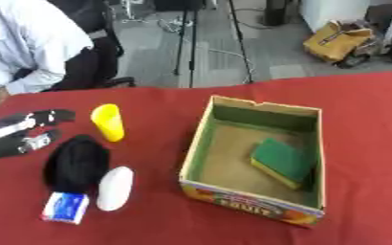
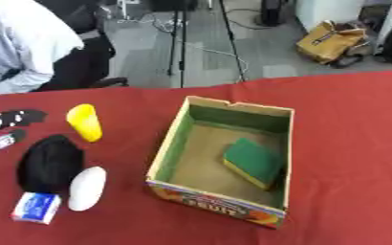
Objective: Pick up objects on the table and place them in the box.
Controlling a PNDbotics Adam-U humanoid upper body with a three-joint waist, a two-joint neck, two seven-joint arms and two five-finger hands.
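Room: grey floor behind the work area, with tripod legs and a brown bag standing on it.
Surface: a red cloth-covered surface fills the lower part of both views.
Box: an open cardboard box sits right of centre, green on its inner walls, with a printed front panel facing the camera.
Inside the box: a green sponge with a yellow underside lies near the right wall, tilted.
Yellow object: a yellow cylinder lies on the cloth left of the box, well apart from it.
Black object: a rounded black object sits below the yellow cylinder.
White object: an oval white object lies just beside the black one, on its right lower side, apparently touching it.
Blue and white pack: a small pack rests at the black object's lower edge.
Left hand: the left hand lies at the left edge near the surface, fingers stretched out toward the yellow cylinder, holding nothing.
Right hand: out of both views.
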